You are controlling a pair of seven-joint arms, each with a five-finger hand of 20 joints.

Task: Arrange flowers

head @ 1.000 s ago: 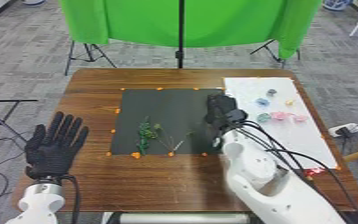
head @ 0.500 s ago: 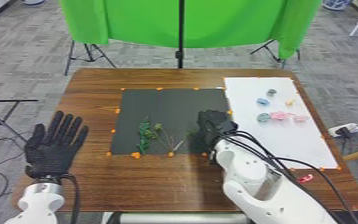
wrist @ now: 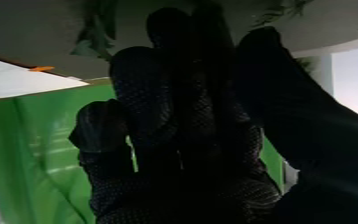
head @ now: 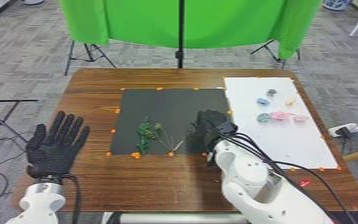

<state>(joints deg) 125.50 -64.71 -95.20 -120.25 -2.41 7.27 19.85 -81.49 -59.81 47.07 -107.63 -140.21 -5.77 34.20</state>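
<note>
Green stems lie on the black mat.

Green leafy sprigs are lying on the black mat, near left; small pink, teal, blue, yellow and grey blossoms are dotting the white sheet, right.

Found no readable words, labels, brands, numbers or signs in the head view or right wrist view.
</note>
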